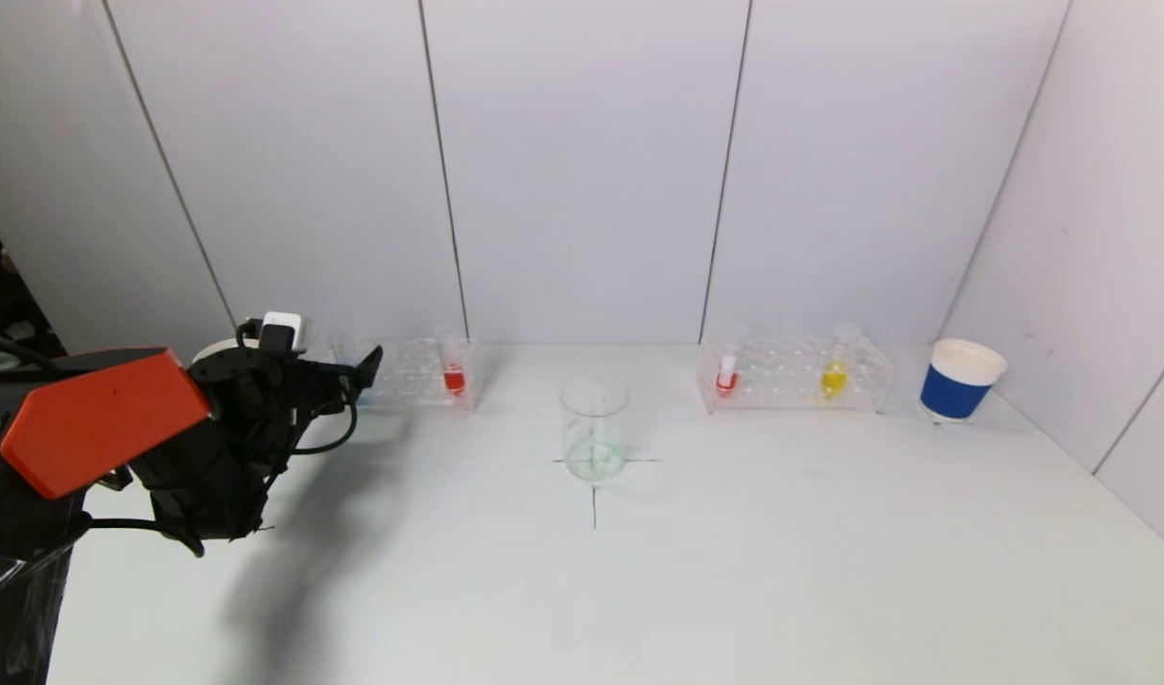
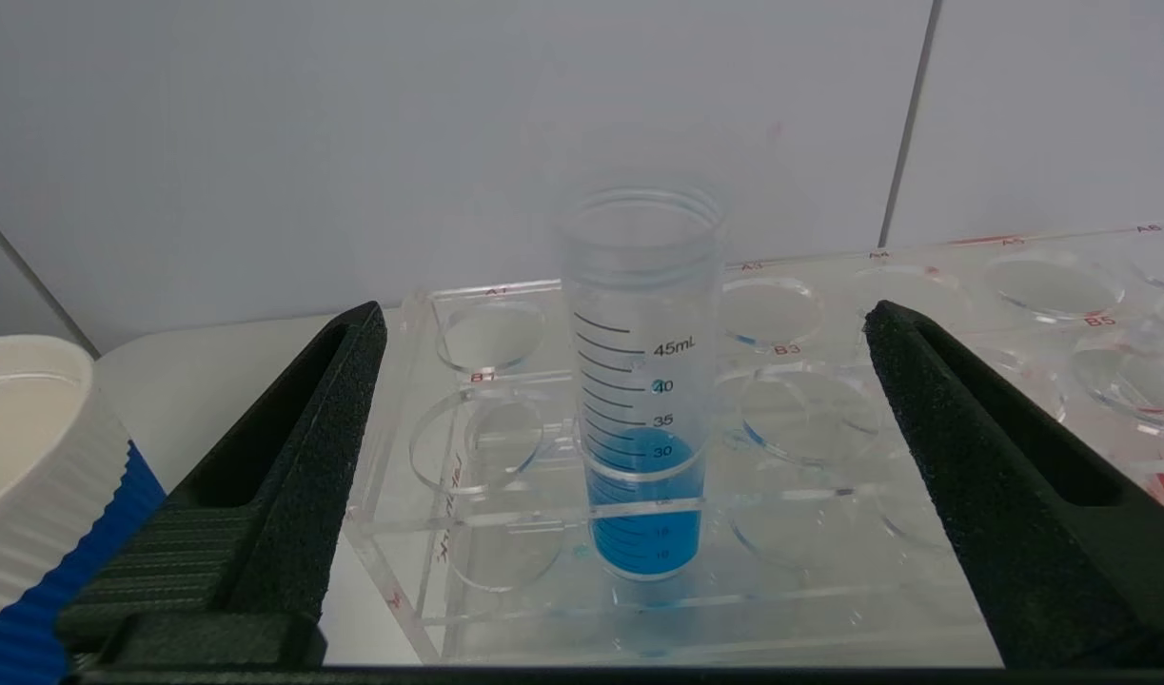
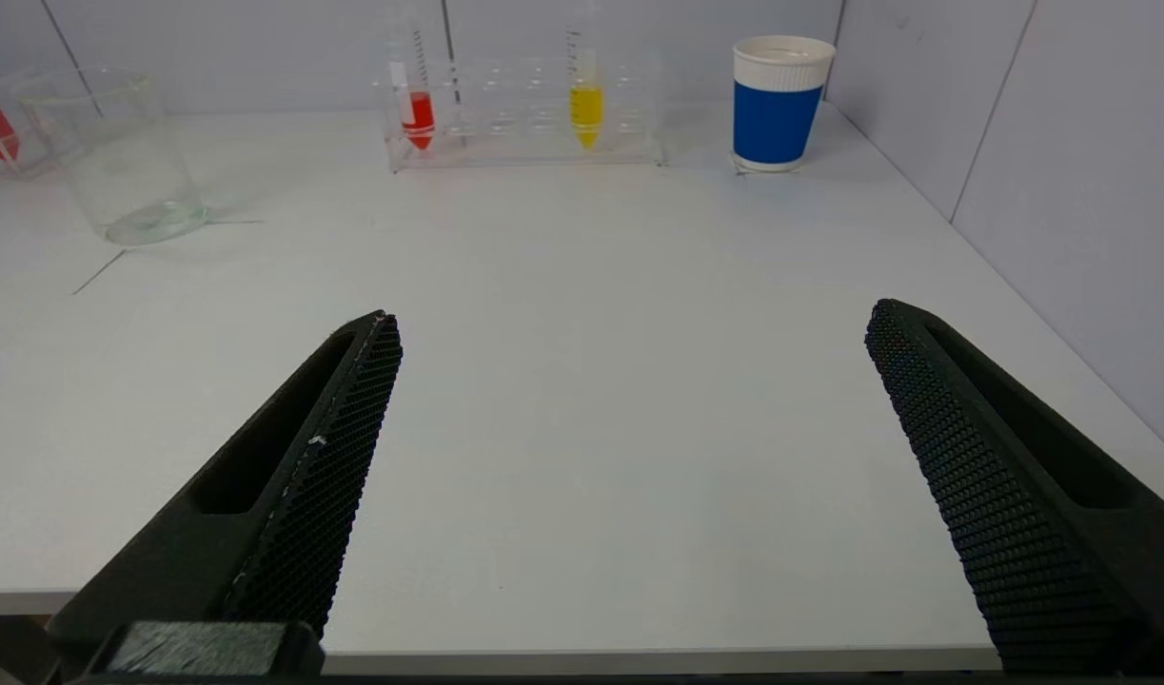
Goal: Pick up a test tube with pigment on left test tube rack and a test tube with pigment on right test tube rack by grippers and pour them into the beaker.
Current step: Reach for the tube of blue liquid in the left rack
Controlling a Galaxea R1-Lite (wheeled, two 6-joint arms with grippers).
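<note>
Facing the left rack (image 2: 505,447) at the left of the head view, the left gripper (image 2: 624,328) stood with fingers wide apart around the blue tube (image 2: 643,419), touching nothing. The right gripper (image 3: 629,328), fingers likewise apart, hung parked over the table's (image 3: 582,381) near edge. The beaker (image 1: 594,430) waited at centre frame. Closing off-centre could tilt the tube against its clear rack and spill pigment.
</note>
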